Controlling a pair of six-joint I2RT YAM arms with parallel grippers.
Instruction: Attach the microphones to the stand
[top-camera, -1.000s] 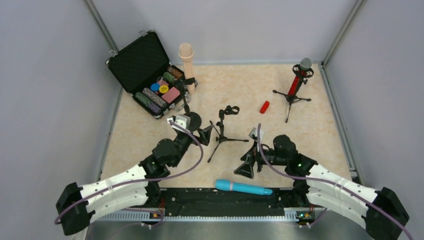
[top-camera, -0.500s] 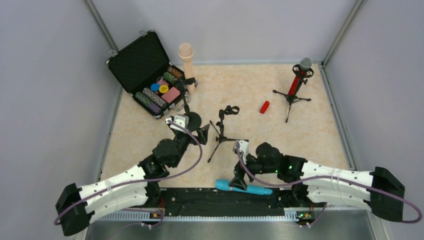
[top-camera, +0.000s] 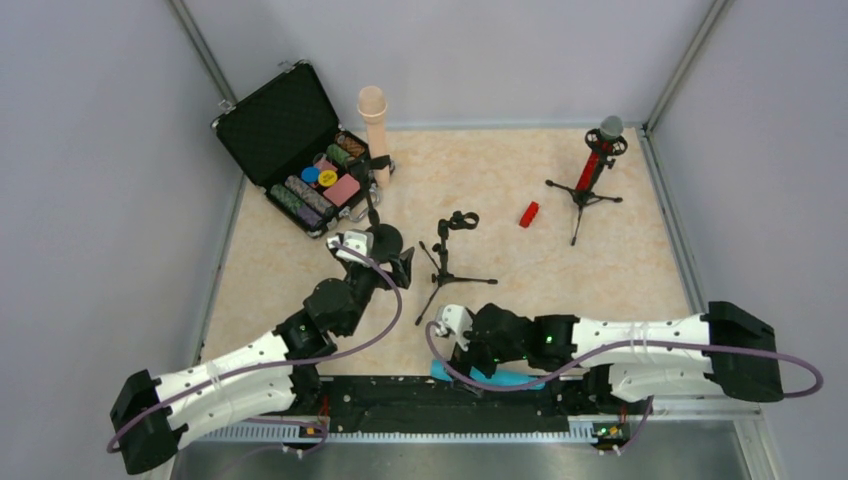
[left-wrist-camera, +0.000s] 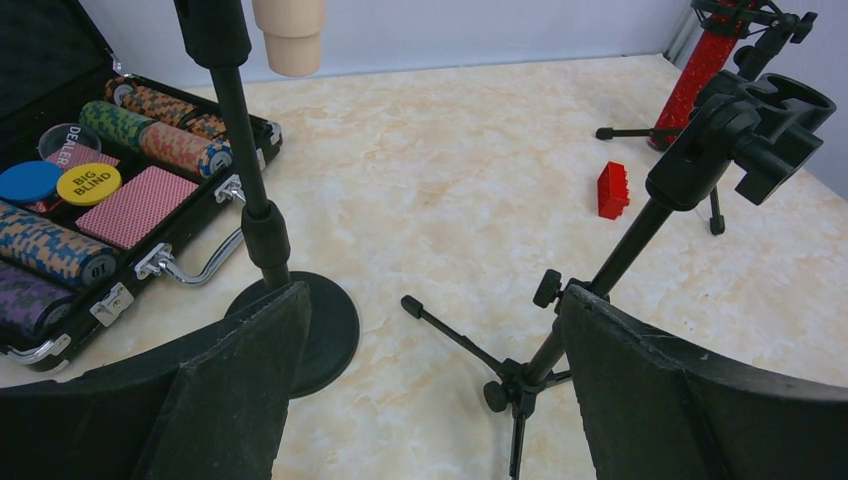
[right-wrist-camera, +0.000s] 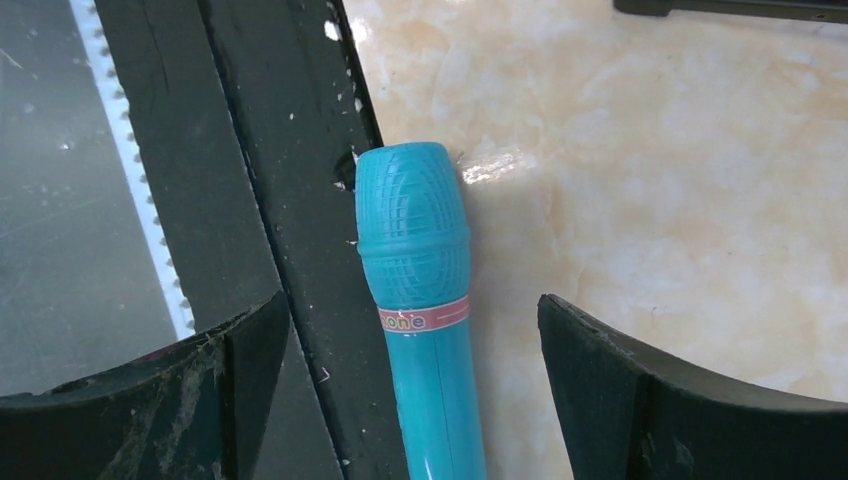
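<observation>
Right wrist view looks straight down on the cyan-blue microphone (right-wrist-camera: 415, 300): a smooth plastic stick in a single colour, its rounded head moulded with a fine grid and a pink band with small lettering around the neck. It lies flat at the near edge of the table (right-wrist-camera: 650, 200), its head and one side against the black strip (right-wrist-camera: 290, 150) there. The right gripper (right-wrist-camera: 412, 322) is over it with jaws spread wide, one finger on each side of the body and clear of it. From the top external view this microphone (top-camera: 512, 381) is partly hidden under the right arm, lying lengthwise along the strip. The beige microphone (top-camera: 374, 115) stands upright in the clip of a round-based stand (top-camera: 385, 240) beside the open poker chip case (top-camera: 300, 160); it is one plain colour from head to handle. The glittery red microphone (top-camera: 597, 162), with a silver mesh head, sits tilted in a tripod stand (top-camera: 585, 195) at the far right corner. Near the middle stands a second tripod stand (top-camera: 448, 255) with nothing in its clip, and the left gripper (left-wrist-camera: 430, 300) is just to the left of it, jaws wide apart and holding nothing. A small red block (top-camera: 528, 214) lies between the two tripods.
</observation>
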